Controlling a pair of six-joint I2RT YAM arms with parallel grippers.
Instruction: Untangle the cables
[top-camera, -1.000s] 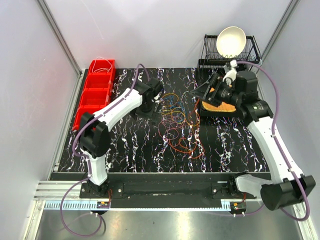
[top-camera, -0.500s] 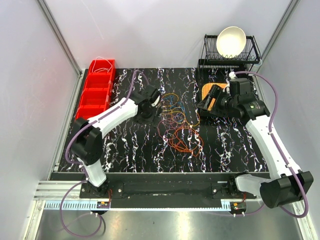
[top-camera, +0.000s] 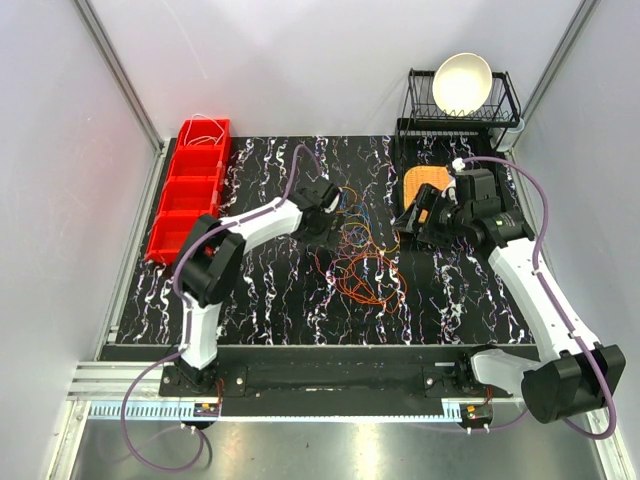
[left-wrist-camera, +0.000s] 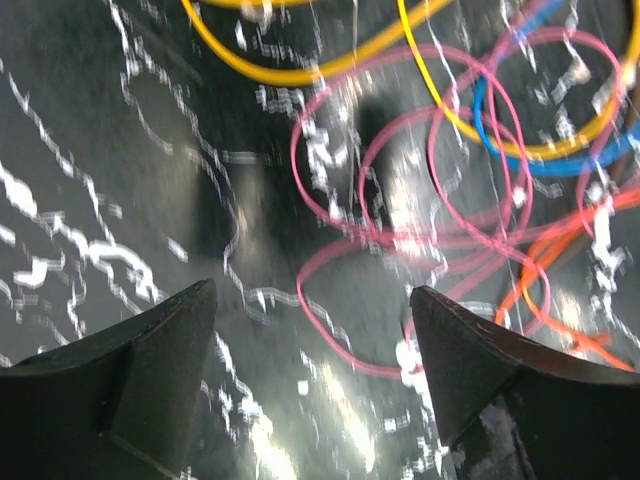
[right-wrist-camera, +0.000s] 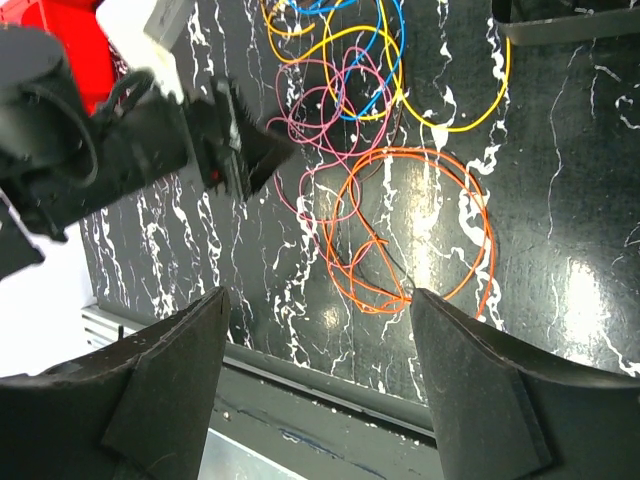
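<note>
The cables (top-camera: 366, 262) lie in a loose tangle on the middle of the black marbled table. Orange loops (top-camera: 372, 285) are nearest, with yellow, pink and blue ones behind. My left gripper (top-camera: 340, 232) is open and empty at the tangle's left edge. In the left wrist view (left-wrist-camera: 312, 290) its jaws stand wide apart low over the table, pink loops (left-wrist-camera: 400, 205) just ahead, yellow (left-wrist-camera: 300, 75) and blue (left-wrist-camera: 520, 165) beyond. My right gripper (top-camera: 408, 225) is open and empty right of the tangle. In the right wrist view (right-wrist-camera: 318, 295) it hangs high above the orange loops (right-wrist-camera: 487, 235).
A row of red bins (top-camera: 190, 195) stands at the far left. A black dish rack with a white bowl (top-camera: 462, 82) stands at the back right, with an orange pad (top-camera: 420, 183) in front of it. The table's front edge (right-wrist-camera: 330, 385) lies under the right gripper.
My left gripper has moved right, up to the tangle's edge. My right gripper has moved only a little. The orange cable has come down into loops; the other cables have hardly shifted.
</note>
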